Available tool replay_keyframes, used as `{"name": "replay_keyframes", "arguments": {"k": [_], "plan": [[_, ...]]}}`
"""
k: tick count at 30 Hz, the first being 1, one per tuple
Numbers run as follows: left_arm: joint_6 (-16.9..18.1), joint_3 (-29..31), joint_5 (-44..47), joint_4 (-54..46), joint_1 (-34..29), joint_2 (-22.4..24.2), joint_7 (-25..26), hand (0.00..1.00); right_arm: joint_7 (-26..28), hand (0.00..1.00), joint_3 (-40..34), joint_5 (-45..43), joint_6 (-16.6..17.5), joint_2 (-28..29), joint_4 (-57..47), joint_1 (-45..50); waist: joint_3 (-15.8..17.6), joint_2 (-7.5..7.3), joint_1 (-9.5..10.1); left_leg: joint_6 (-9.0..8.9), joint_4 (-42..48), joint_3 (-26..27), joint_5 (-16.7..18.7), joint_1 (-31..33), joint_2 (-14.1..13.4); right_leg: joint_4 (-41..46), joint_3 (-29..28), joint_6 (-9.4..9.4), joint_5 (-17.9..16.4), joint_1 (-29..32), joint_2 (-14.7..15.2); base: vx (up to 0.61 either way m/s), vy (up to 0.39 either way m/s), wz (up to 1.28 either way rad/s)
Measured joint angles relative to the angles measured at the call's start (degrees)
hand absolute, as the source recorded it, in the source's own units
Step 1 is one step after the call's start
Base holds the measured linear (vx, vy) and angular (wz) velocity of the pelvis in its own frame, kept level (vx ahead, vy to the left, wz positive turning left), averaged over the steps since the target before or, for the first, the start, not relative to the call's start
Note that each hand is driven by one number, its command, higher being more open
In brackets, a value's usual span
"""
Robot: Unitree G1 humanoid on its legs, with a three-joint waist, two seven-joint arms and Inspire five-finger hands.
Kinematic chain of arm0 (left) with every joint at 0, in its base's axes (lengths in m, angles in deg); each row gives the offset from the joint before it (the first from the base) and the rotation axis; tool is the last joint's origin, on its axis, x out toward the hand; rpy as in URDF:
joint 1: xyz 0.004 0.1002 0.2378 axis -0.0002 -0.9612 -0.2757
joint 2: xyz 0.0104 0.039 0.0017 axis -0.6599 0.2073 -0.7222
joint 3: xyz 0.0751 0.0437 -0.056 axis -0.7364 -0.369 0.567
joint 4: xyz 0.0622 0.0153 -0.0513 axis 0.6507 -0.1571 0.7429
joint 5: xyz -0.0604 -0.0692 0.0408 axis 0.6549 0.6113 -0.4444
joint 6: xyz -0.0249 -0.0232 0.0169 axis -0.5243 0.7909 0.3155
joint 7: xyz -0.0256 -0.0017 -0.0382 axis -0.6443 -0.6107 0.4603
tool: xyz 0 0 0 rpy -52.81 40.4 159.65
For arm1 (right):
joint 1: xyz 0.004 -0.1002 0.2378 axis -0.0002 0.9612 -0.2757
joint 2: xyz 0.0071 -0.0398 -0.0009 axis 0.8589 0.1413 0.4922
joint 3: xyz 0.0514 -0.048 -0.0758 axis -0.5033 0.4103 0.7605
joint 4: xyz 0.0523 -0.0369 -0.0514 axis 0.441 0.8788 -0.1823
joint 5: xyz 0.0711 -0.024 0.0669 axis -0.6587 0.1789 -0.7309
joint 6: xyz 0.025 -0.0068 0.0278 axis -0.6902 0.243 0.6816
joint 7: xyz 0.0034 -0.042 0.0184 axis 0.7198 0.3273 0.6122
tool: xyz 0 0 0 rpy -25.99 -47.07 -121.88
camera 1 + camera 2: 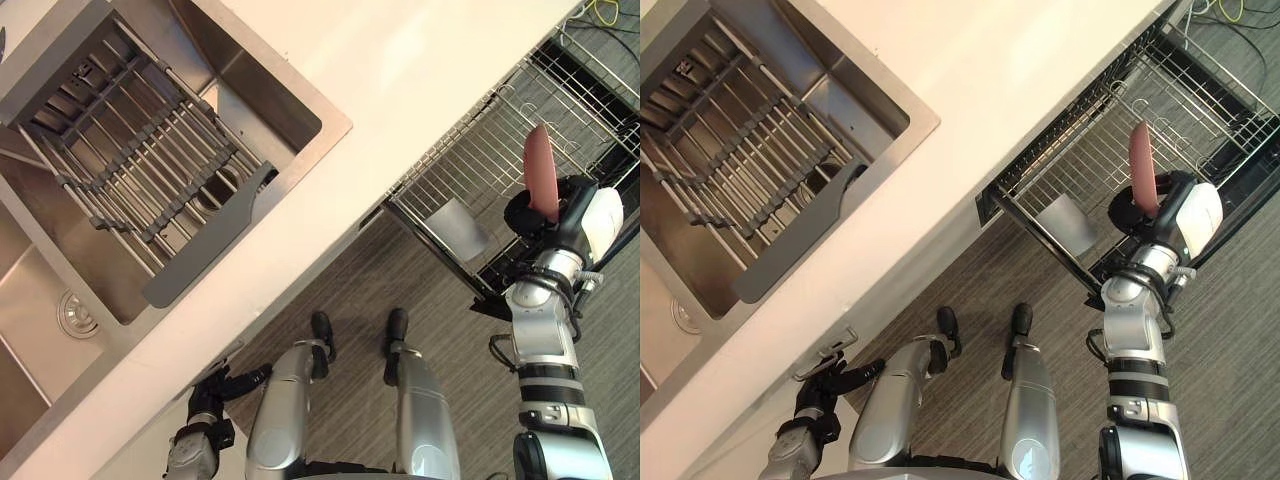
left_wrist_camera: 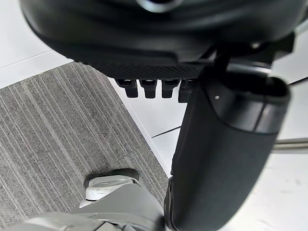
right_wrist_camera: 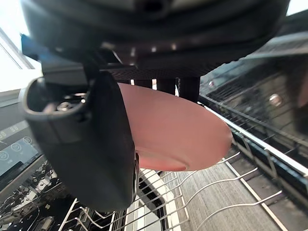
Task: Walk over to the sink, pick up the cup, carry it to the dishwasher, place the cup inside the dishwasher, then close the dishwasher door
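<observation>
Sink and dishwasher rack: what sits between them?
A bare white counter separates sink from rack, plain in both eye views.

Bright, even room light. Countertop (image 1: 420,80) washes out near white mid-frame; sink (image 1: 265,98) steel shows soft sheen upper left; dishwasher (image 1: 588,86) interior dim upper right.

DW rack (image 1: 470,165) mostly free under plate (image 1: 541,172); tines (image 3: 231,185) & grey panel (image 1: 458,228) obstruct.
</observation>
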State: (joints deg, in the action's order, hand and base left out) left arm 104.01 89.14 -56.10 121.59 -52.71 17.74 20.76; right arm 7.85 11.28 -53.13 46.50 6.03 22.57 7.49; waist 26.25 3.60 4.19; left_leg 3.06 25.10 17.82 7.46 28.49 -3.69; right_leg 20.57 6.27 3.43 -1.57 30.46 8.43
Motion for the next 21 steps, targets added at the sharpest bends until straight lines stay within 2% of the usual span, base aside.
{"name": "replay_keyframes", "arguments": {"k": [7,8,14,21], "plan": [[-0.6,0.1,1.0,0.0,1.4,1.0,0.0,1.0,1.5,0.0,0.1,-0.1,-1.8,-2.5,7.5,-6.9,0.4,0.83,0.25,0.03,-0.8,-0.2,-1.2,1.7,0.4,0.3,0.3,-0.07,0.3,2.1,0.3,0.04,-0.011,0.03],[-0.8,0.1,1.0,-0.1,1.4,1.0,0.0,1.0,3.1,1.0,0.1,-1.4,-2.7,-3.0,10.2,-8.6,0.4,0.83,0.41,-0.02,-1.0,-0.3,-1.3,2.0,0.4,0.3,0.4,-0.08,0.3,2.3,0.3,0.04,-0.009,0.03],[-0.9,0.1,1.0,-0.2,2.3,1.8,0.0,1.0,2.6,1.0,0.0,-3.5,-1.5,-4.3,14.3,-10.9,0.4,0.85,0.44,0.05,-1.5,-1.1,-2.0,2.5,0.9,0.4,1.2,-0.12,0.3,2.6,0.8,0.01,-0.003,0.1],[-1.4,-4.4,-0.1,-4.5,6.1,5.5,-3.2,1.0,3.2,1.0,0.3,-5.2,4.4,-3.9,16.6,-11.3,0.4,0.86,0.38,-0.01,-2.0,-1.5,-2.7,2.5,1.1,0.6,1.6,-0.37,0.2,2.6,0.9,0.0,-0.004,0.03]]}}
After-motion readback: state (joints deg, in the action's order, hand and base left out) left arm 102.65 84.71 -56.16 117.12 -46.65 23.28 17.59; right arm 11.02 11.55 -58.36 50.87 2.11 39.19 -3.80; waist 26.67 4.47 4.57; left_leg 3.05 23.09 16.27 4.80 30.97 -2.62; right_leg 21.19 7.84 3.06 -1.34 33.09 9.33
